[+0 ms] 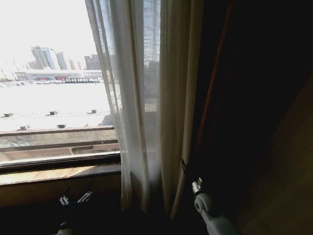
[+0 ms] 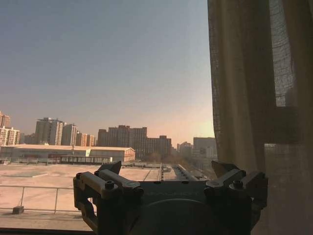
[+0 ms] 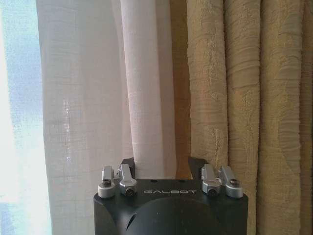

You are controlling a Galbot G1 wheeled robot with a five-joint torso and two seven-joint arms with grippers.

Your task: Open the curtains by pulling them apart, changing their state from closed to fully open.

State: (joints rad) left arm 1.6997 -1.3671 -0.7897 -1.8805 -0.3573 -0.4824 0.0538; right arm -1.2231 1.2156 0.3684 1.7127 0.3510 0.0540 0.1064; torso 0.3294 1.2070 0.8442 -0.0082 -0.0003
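Ahead of me, from the head camera, the curtains (image 1: 139,107) hang as one gathered bunch of sheer pleats, their long axis running straight up and down from top to near the floor. They lie right of the bare window (image 1: 49,88), and a dark drape (image 1: 244,98) stands just beyond them on the far side. My right gripper (image 1: 185,167) sits low at the bunch's right edge, touching or nearly touching the fabric; it is clearly the nearer one. My left gripper (image 1: 74,196) sits low under the sill (image 1: 58,171), well apart from the fabric, with open glass above it. Room to the right is tight, I judge, since the drape already crowds that side.

From the left wrist, my left gripper (image 2: 168,178) has its fingers spread wide with nothing between them, facing open sky and rooftops. The curtains (image 2: 254,98) hang off to its one side, near but not touching.

From the right wrist, my right gripper (image 3: 161,164) stands with fingers apart, and one white pleat of the curtains (image 3: 146,88) drops straight down into the gap between them. I cannot tell whether the pads touch it; they are not clamped. The textured drape (image 3: 244,98) hangs just beside that pleat.
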